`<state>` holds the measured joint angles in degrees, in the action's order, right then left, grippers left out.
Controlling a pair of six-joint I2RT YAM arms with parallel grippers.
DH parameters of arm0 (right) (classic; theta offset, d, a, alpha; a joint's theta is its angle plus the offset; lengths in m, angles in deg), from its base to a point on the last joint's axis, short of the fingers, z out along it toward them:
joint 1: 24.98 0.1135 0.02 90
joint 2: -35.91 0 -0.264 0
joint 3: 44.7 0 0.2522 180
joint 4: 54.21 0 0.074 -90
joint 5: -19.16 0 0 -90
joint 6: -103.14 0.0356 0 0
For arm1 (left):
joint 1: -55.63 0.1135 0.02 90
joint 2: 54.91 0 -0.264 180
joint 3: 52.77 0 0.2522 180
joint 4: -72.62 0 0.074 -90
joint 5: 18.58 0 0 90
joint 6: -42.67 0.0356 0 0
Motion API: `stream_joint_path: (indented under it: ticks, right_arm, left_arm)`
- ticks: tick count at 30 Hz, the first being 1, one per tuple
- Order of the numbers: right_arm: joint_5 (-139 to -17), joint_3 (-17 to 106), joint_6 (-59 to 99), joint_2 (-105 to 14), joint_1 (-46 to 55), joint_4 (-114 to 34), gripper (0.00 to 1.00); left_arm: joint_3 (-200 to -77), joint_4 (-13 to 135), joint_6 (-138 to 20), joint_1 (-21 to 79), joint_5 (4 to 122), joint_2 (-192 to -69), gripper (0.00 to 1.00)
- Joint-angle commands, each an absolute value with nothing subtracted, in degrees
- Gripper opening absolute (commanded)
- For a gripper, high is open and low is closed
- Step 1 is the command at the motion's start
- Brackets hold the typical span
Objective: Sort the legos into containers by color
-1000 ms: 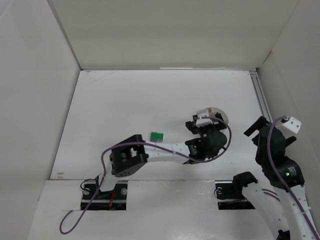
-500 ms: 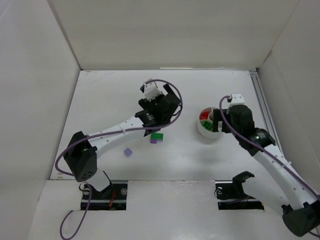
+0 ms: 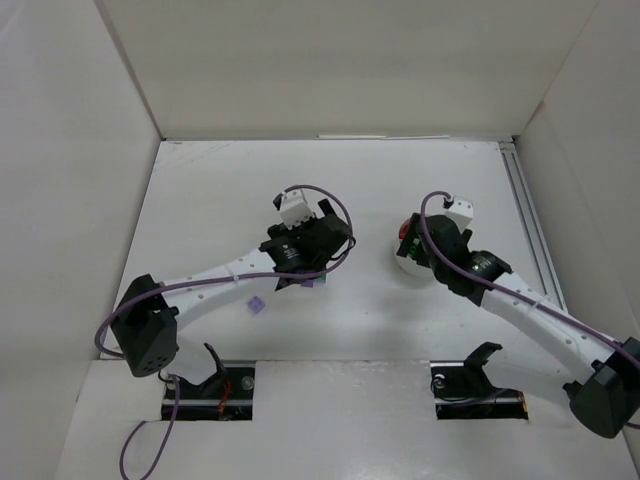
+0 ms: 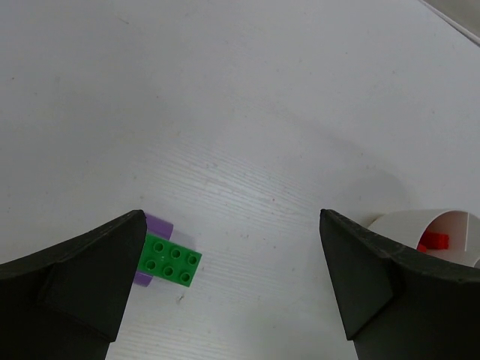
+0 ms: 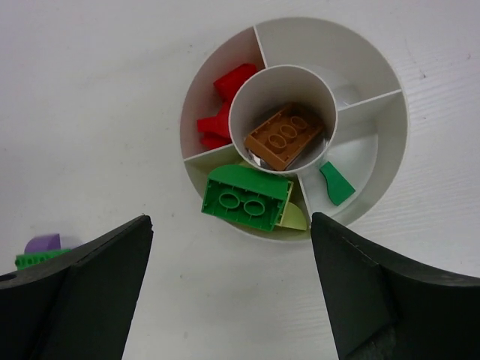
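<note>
The white round dish (image 5: 375,67) has wedge compartments around a central cup. An orange-brown brick (image 5: 285,137) lies in the cup. Red bricks (image 5: 221,109) fill one wedge. An upside-down green brick (image 5: 246,196) rests on a lime piece (image 5: 296,218), and a dark green piece (image 5: 336,184) lies in the neighbouring wedge. My right gripper (image 5: 229,225) hovers open just over the dish's near rim, holding nothing. A green brick (image 4: 169,260) sits stacked on a lilac brick (image 4: 159,224) on the table. My left gripper (image 4: 231,216) is open above the table, its left finger beside that stack.
A small lilac brick (image 3: 257,306) lies alone on the table near the left arm's forearm. White walls enclose the table on three sides. The dish (image 3: 403,264) sits right of centre, partly under the right gripper (image 3: 420,248). The left gripper (image 3: 305,262) is at centre.
The left gripper left the dish, swung far left and now hangs over the green and lilac stack. The right arm unfolded from the right side and reached over the dish.
</note>
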<state>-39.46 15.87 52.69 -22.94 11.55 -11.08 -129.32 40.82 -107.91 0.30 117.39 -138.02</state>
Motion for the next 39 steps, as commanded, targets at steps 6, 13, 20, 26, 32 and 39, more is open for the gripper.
stream_joint_path:
  ticks: [6, 13, 20, 26, 32, 39]
  right_arm:
    - [-35.77, 16.70, 61.74, -30.70, 11.93, -13.30, 0.90]
    - [-35.25, 16.17, 64.29, -31.76, 11.93, -14.87, 0.75]
    - [-32.60, 15.03, 65.35, -30.09, 11.33, -14.87, 0.66]
    - [-32.60, 15.56, 65.35, -32.64, 10.70, -14.25, 0.65]
    - [-32.60, 16.08, 62.63, -29.49, 10.70, -14.78, 0.34]
    - [-27.77, 14.86, 58.24, -19.20, 8.87, -13.20, 0.34]
  left_arm:
    - [-124.72, 40.14, -110.78, 0.52, 116.33, -131.47, 0.99]
    - [-121.38, 40.14, -111.31, 0.52, 116.33, -128.74, 0.99]
    - [-120.76, 40.14, -111.84, 0.52, 116.33, -128.21, 0.99]
    - [-120.76, 40.67, -111.31, 0.52, 116.33, -128.21, 0.99]
    - [-120.76, 40.67, -112.02, 0.52, 115.80, -128.21, 0.99]
    - [-120.76, 41.29, -112.02, 0.52, 115.28, -128.21, 0.99]
